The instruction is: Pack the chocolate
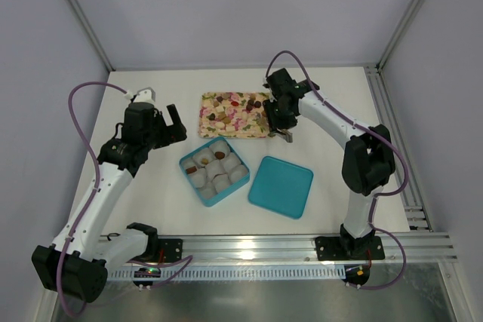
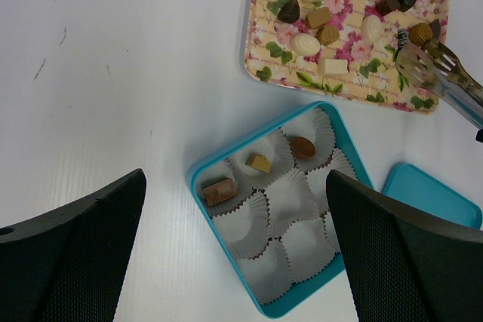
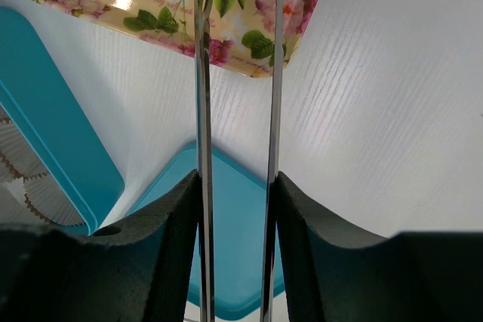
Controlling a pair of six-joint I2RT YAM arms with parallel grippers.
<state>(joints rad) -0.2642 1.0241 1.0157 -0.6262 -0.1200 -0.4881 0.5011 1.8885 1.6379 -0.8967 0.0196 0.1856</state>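
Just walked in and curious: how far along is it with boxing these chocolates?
Three chocolates sit in paper cups in the teal box; the other cups are empty. The right fingers clamp metal tongs, tips at a brown chocolate on the floral tray. Over a dozen wait there; the lid lies alongside.

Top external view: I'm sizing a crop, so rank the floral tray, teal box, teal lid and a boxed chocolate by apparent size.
1. floral tray
2. teal lid and teal box: alike, not ranked
3. boxed chocolate, far smallest
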